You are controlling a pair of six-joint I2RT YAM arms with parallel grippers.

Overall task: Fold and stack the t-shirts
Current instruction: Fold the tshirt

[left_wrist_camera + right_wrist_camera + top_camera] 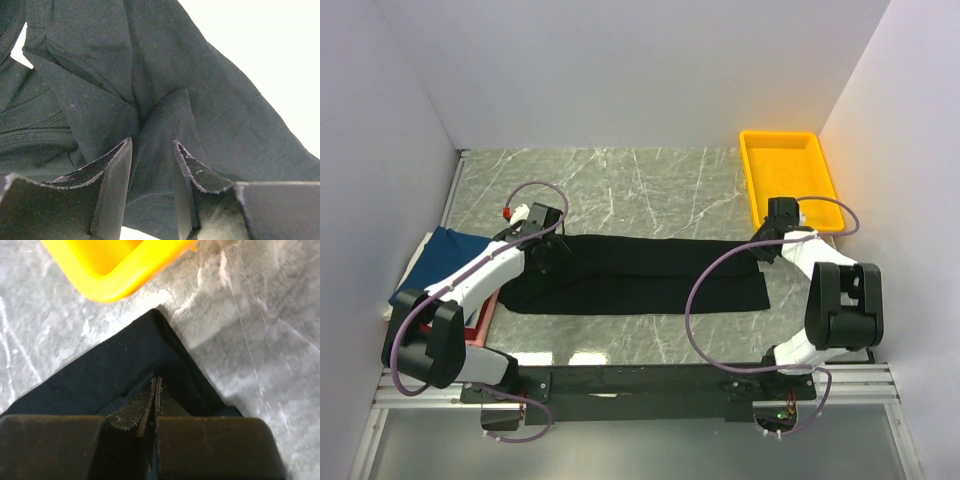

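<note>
Now | left hand (151, 145) part open over black t-shirt (640, 275) fold | right hand (156, 381) clamped on its corner

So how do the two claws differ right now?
The left gripper holds its jaws apart over the black t-shirt; the right gripper is pinched shut on a thin corner. The left sits by the navy t-shirt, the right by the yellow tray. Only the right grips the shirt.

the left arm (470, 278) hides much of the stack of folded t-shirts (442, 252). in the left wrist view the black t-shirt (210, 100) runs past the top and left edges. the yellow tray (107, 287) is cut off by the top edge of the right wrist view.
</note>
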